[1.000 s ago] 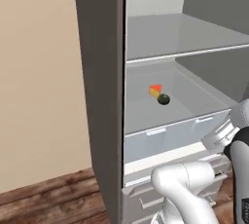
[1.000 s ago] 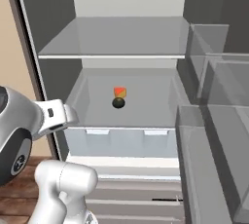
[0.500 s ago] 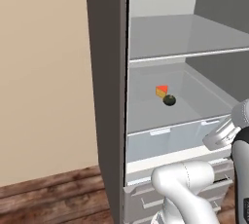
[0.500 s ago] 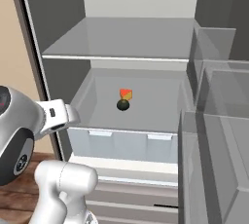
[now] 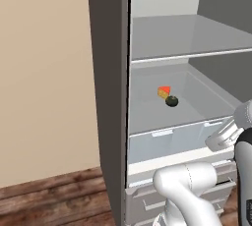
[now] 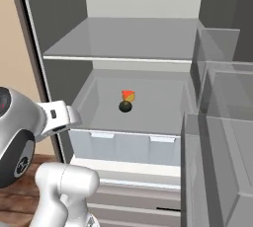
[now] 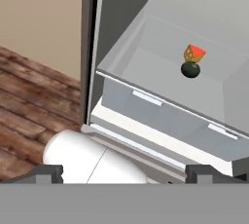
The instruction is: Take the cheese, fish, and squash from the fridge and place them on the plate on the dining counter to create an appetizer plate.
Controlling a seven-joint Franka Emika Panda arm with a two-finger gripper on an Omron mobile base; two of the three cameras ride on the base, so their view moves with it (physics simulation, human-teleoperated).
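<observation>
Cheese (image 5: 164, 91) sits in the fridge (image 5: 110, 72) drawer, touching the squash (image 5: 172, 101). From the right base, same pair in the drawer (image 6: 123, 144). In the hand view the gripper (image 7: 125, 173) stands wide, empty; approach step, next reach in.

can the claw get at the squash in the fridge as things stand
Probably yes. The fridge stands open and the squash sits in an open drawer, with just the cheese close behind it. Nothing stands in front of it. The claw is open but well short, so it needs a long reach in.
</observation>
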